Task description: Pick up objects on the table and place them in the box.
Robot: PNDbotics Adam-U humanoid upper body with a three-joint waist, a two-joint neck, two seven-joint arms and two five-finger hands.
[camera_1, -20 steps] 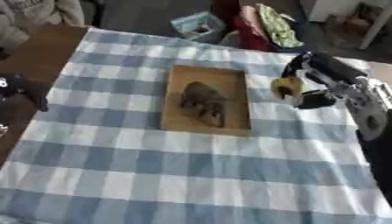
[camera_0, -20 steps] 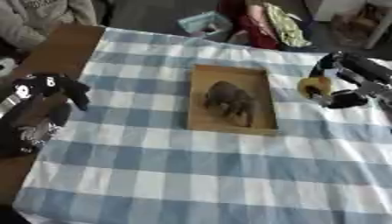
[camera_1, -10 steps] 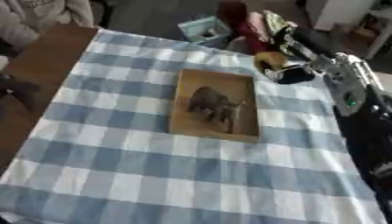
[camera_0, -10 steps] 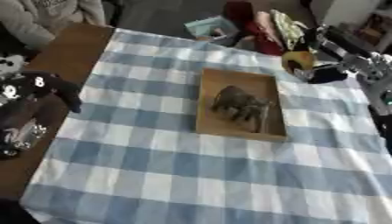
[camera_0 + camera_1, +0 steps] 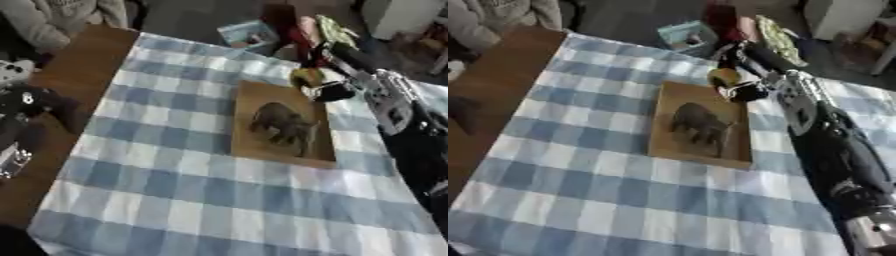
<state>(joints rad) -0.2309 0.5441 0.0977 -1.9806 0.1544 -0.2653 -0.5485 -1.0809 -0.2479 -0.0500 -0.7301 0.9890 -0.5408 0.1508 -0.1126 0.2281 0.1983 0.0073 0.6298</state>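
Held object: a small yellow, rounded thing [image 5: 724, 76], too blurred to name further, sits in the right hand [image 5: 744, 88], whose dark fingers curl round it.
Where it is: the yellow thing is in the air at the far right corner of the box [image 5: 248, 144], just over or just beside its rim; which of the two cannot be told.
Box: a shallow brown tray-like box near the middle of the table, on a blue and white checked cloth [image 5: 166, 200].
Already in the box: a dark grey toy animal [image 5: 284, 123], shaped like an elephant, lies on the box floor and fills much of it.
Right arm: it enters from the lower right and stretches up the right side of the view to the box's far corner.
Left hand: a black hand [image 5: 37, 102] is held in the air at the left edge over the bare wood beside the cloth; whether its fingers are open or curled cannot be told.
Step in hand: carrying the yellow thing to the box, judged from its position at the rim.
Next move calls for: bringing the hand inward over the free floor at the far end of the box, clear of the toy animal, then opening the fingers low enough that the round thing does not roll out.
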